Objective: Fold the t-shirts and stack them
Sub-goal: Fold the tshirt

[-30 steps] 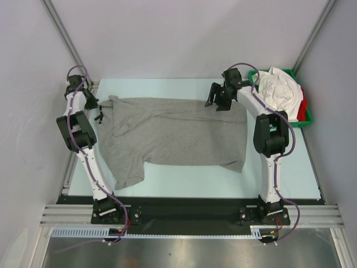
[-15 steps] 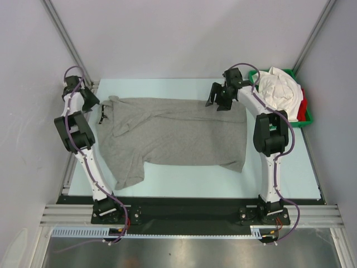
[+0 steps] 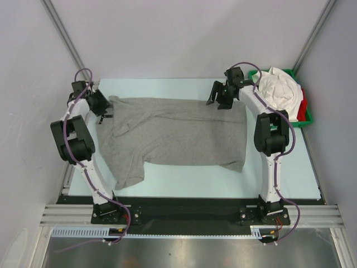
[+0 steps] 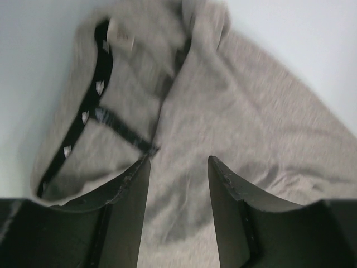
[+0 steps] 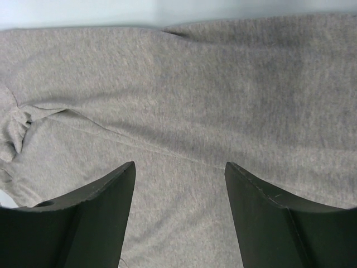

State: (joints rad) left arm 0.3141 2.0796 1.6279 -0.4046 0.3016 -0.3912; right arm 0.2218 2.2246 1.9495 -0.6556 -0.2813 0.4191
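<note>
Now that let go at the neck, lies loose and folded in half lengthwise over the middle of the table: grey t-shirt, collar toward the left edge, hem toward the right. Shows the left gripper, pinched shut a second ago, now parted about halfway and empty, just over that collar. Suggests spreading is done and the next fold is due. Finds the right gripper wide apart, holding nothing, above the cloth at the far edge. Leaves white t-shirts and a red one heaped in the green tray at the far right corner. Cannot tell whether fingertips touch cloth; left wrist view blurred, red shirt mostly buried.
</note>
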